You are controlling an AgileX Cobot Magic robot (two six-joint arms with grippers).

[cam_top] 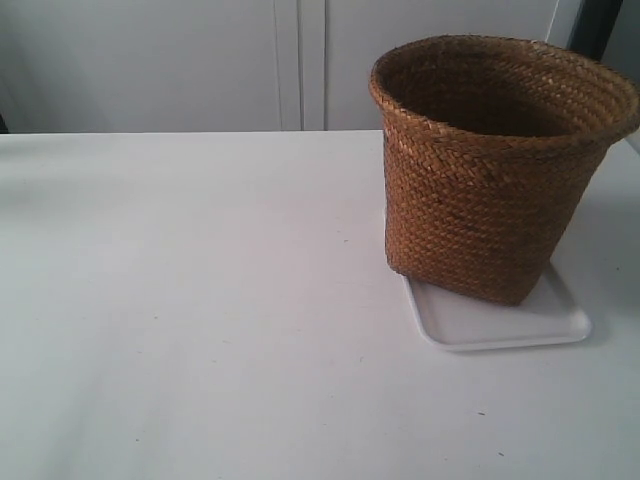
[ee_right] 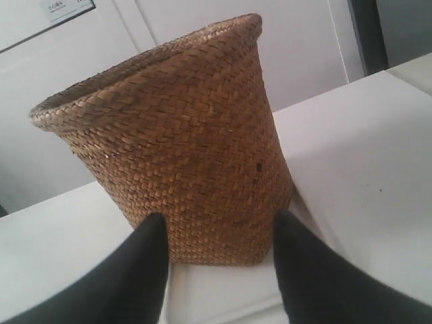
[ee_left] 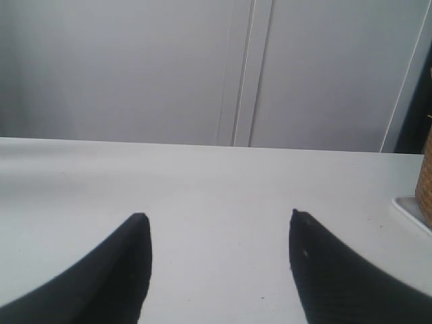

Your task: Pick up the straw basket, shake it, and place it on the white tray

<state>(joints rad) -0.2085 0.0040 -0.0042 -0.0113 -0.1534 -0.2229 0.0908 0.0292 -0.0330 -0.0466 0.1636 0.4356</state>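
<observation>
The brown woven straw basket (cam_top: pixel 495 165) stands upright on the white tray (cam_top: pixel 500 320) at the right of the exterior view, covering most of the tray. No arm shows in that view. In the right wrist view the basket (ee_right: pixel 189 148) fills the middle, resting on the tray (ee_right: pixel 229 290); my right gripper (ee_right: pixel 217 223) is open, its black fingers apart in front of the basket's base and holding nothing. My left gripper (ee_left: pixel 219 217) is open over bare table, with the basket's edge (ee_left: pixel 425 175) and a tray corner (ee_left: pixel 412 209) at the frame's side.
The white table (cam_top: pixel 200 300) runs wide to the exterior view's left of the tray. Grey cabinet doors (cam_top: pixel 300 60) stand behind the table's far edge. A dark upright strip (cam_top: pixel 600 25) shows at the back right.
</observation>
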